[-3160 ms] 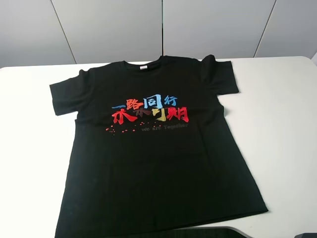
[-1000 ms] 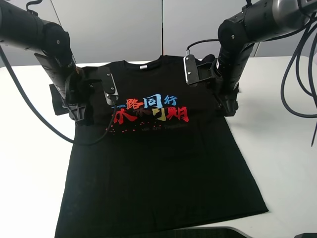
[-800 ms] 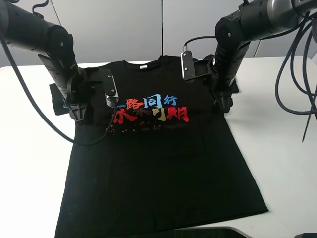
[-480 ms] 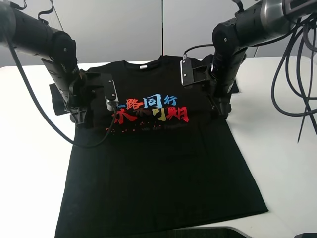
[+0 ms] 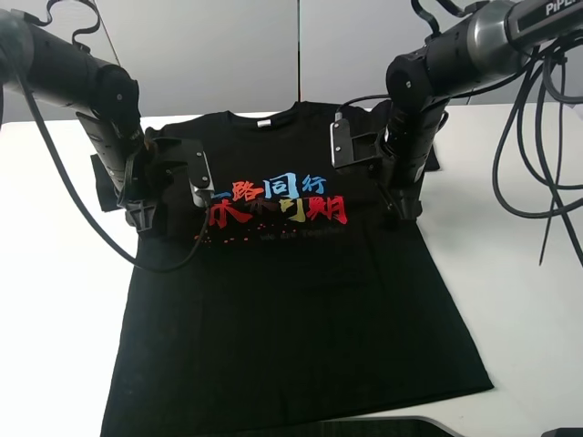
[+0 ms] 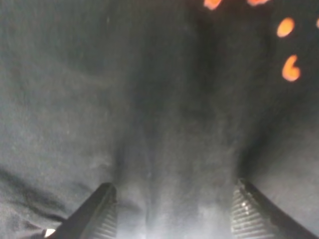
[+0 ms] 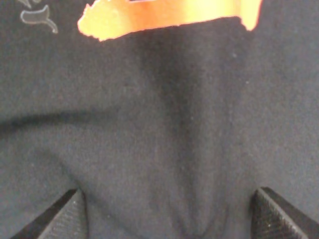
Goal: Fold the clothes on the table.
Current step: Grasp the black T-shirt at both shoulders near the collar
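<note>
The black T-shirt (image 5: pixel 291 309) lies flat and face up on the white table (image 5: pixel 519 264), collar at the far side, with its coloured characters (image 5: pixel 273 202) across the chest. My left gripper (image 5: pixel 144 218) is down on the shirt by its left sleeve seam. In the left wrist view it (image 6: pixel 174 219) is open, with a soft ridge of cloth (image 6: pixel 164 149) between the tips and red dots (image 6: pixel 289 67) beyond. My right gripper (image 5: pixel 407 215) is down on the shirt below its right sleeve. In the right wrist view it (image 7: pixel 169 219) is open wide over black cloth (image 7: pixel 174 124), near a red printed stroke (image 7: pixel 169 15).
Black cables (image 5: pixel 547 182) hang from the right arm over the table's right side. A dark curved object (image 5: pixel 383 426) sits at the front edge just past the shirt's hem. Grey wall panels (image 5: pixel 200 55) stand behind the table.
Both arms have come in over the shirt since the earliest frame. In the last second both grippers shifted slightly, the right inward and lower onto the cloth. The shirt has not moved.
</note>
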